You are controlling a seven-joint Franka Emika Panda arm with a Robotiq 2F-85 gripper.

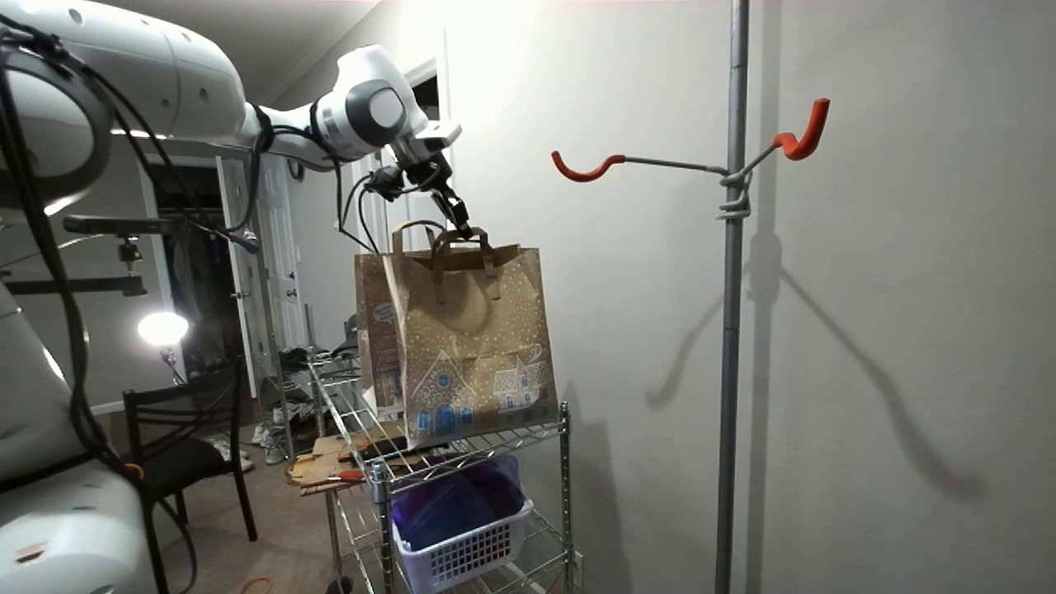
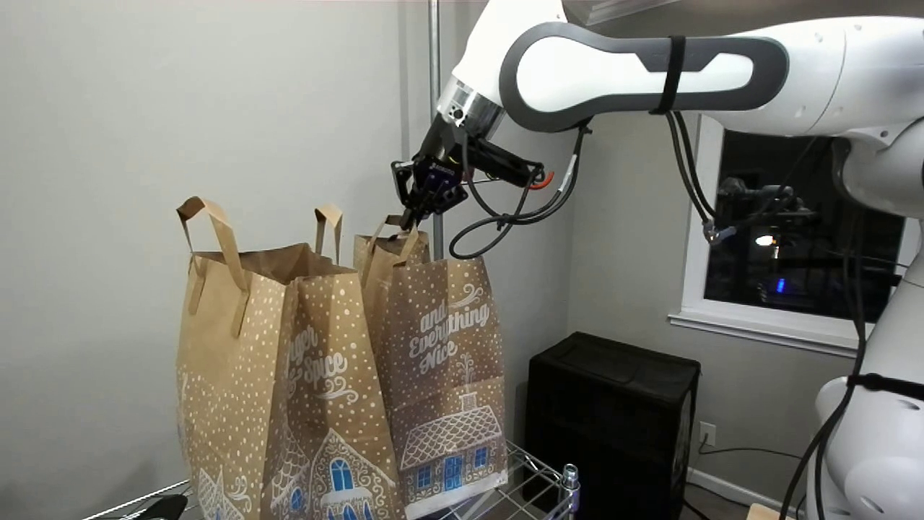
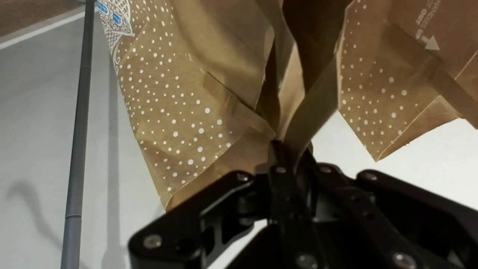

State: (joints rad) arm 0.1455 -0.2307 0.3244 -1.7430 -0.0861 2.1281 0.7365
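OK, grip's prob. done, w/ our gripper (image 3: 293,149) clamped on the handle straps (image 3: 314,104) of the paper bag (image 1: 478,363), which we see tilted at the wire rack (image 1: 381,488) edge, betw. 2 corner posts (image 1: 566,487), getting it clear apparently not yet done.

The brown paper bag (image 1: 483,355), dotted white, is mouth-up over the wire shelf (image 1: 478,456). The gripper (image 2: 408,222) pinches its handle (image 3: 317,101).

Wire rack (image 1: 566,474), brown paper bags (image 1: 478,346) on top, basket (image 1: 472,554) below
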